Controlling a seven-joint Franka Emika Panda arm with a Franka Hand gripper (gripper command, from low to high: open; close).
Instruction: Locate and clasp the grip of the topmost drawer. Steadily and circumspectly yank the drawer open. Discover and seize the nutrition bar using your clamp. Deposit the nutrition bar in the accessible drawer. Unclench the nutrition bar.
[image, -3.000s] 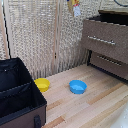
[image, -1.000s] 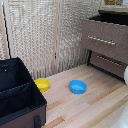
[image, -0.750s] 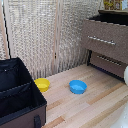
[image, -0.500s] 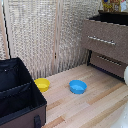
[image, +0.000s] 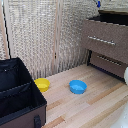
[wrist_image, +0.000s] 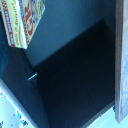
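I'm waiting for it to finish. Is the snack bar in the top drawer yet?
It looks done. The topmost drawer is already pulled open. The nutrition bar shows over the drawer's dark inside, so it looks put in. The gripper has opened, so it has been let go.

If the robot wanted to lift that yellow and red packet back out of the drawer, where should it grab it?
Probably from above. In the wrist view the nutrition bar is tilted at the side of the topmost drawer, which stands pulled open, with only part of it in frame. Being thin and flat, it is likely best pinched across its narrow width, fingers on the two long edges. The gripper itself is not visible.
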